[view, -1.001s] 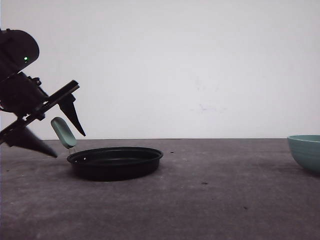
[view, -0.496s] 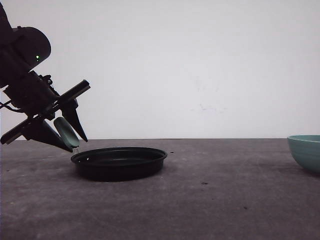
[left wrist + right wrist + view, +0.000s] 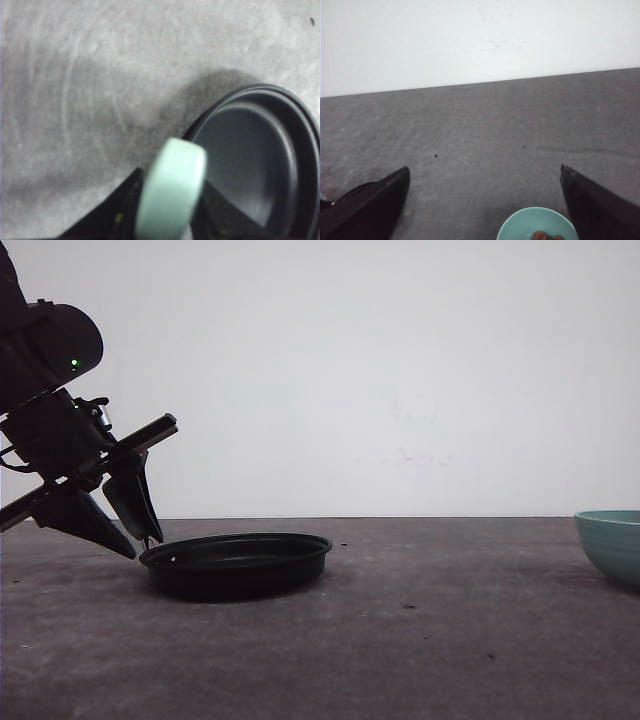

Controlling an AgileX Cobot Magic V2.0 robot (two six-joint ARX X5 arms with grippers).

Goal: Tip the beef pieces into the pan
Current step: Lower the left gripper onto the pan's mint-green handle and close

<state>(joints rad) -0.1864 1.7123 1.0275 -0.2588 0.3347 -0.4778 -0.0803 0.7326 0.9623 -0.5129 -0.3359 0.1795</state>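
Pan (image 3: 236, 562) shifted on grey tabletop (image 3: 420, 640)

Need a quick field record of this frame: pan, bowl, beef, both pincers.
pan: black pan on the table's left, looks empty
pan handle: mint handle between the left pincer's fingers
left pincer: at the handle, closed on it
bowl: teal bowl at the table's right edge
beef pieces: reddish chunks in the bowl
right pincer: open, above the bowl

No text, label, brand or number can be read anywhere (faint scuffs on the far wall (image 3: 405, 455) seem to be marks, not writing).
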